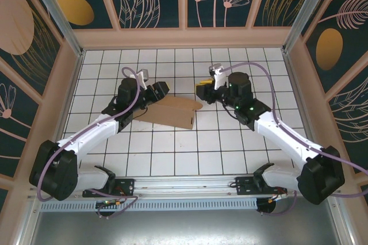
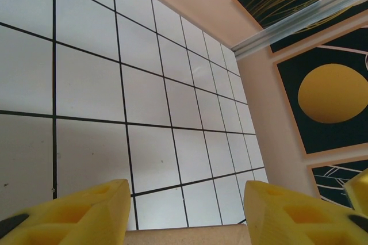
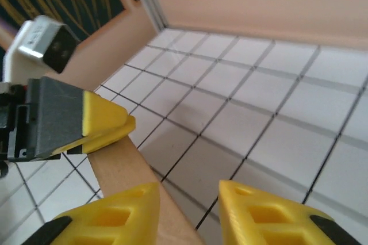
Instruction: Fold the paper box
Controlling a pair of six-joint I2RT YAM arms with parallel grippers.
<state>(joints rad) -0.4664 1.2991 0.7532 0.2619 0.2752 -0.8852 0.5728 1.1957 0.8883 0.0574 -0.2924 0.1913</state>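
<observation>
One brown corrugated paper box (image 1: 172, 113), creased flaps, yellow-tipped left pincer (image 1: 162, 89) touching

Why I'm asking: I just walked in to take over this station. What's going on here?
Two robot arms are working on the paper box, a brown cardboard piece lying in the middle of the white tiled table. The left gripper is at its far left edge, the right gripper at its right end. The left gripper has closed on the cardboard, while the right one stands open with a cardboard edge between its fingers, so only the left looks clamped on it. The box is not yet folded into shape.
</observation>
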